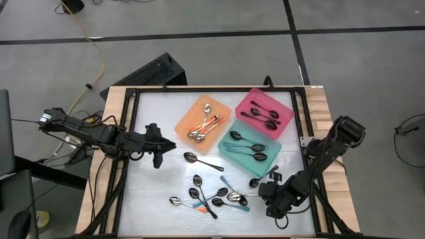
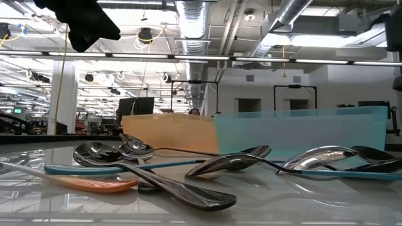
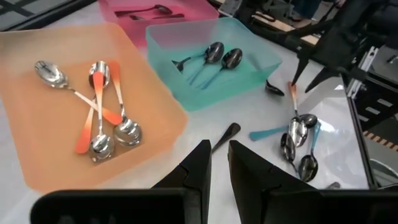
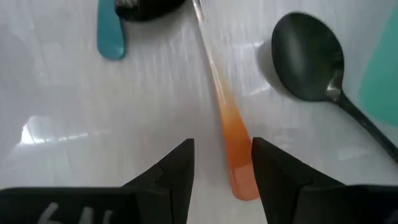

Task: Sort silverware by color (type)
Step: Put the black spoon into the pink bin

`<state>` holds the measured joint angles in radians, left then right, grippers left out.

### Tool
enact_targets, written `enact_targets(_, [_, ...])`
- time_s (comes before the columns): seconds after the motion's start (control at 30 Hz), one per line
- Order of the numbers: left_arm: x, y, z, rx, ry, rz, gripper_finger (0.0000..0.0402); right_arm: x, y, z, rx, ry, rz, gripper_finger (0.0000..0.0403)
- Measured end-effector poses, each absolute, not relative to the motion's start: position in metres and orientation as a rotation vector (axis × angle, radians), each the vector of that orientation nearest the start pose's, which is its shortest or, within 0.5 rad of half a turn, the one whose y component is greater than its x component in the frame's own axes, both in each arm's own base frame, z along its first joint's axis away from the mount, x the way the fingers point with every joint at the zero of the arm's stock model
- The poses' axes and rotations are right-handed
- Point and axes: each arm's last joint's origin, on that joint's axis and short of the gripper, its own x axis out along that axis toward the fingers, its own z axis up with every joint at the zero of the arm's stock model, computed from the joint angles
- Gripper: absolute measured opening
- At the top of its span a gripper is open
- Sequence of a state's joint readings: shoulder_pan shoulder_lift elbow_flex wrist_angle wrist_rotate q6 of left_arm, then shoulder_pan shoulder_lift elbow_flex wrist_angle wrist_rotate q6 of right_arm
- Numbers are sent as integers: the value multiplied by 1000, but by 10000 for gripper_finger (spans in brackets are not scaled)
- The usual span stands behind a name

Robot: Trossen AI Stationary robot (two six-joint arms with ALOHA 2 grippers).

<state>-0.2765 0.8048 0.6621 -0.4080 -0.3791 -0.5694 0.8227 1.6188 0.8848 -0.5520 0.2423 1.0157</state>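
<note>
The table (image 1: pixel 153 192) carries three trays at its far side and a loose heap of spoons near its front edge. The orange tray (image 1: pixel 189 116) holds about four shiny spoons with orange handles, crossed over one another. The teal tray (image 1: pixel 272 143) holds about three dark-bowled spoons with teal handles, and the pink tray (image 1: pixel 289 109) about three all-black ones. So roughly half the sorting looks done.

Left to sort: the heap (image 1: pixel 216 197) of some eight mixed spoons, a black spoon (image 1: pixel 202 161) lying alone between the heap and the orange tray, and another black spoon (image 4: pixel 311 40) just in front of the teal tray.

The right gripper (image 4: pixel 221 165) hangs low over the table at the heap's right end, released, its fingers standing either side of an orange handle (image 4: pixel 236 152) without touching it. That handle belongs to the orange spoon now being gone after, judging by the straddle. Its long axis runs straight away from the gripper, the handle end toward the fingers and the bowl end off toward the heap, lying there in plain view.

The left gripper (image 3: pixel 214 168) waits above the table's left half, beside the orange tray, nearly clenched with a narrow gap and holding nothing.
</note>
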Motion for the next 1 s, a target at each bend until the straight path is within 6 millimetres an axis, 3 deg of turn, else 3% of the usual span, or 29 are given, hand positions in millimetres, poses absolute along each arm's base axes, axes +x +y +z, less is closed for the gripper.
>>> enact_targets(0.33, [165, -35, 268, -367, 476, 262, 41, 193, 195, 173, 204, 1160, -82, 168])
enact_targets(0.63, [166, -36, 270, -355, 461, 246, 41, 184, 172, 187, 77, 1203, -140, 168])
enact_targets(0.8, [165, -34, 269, -338, 460, 286, 41, 176, 160, 185, -39, 1278, -201, 168])
enact_targets(1.0, [165, -34, 269, -331, 464, 291, 41, 165, 150, 166, -82, 1320, -246, 168])
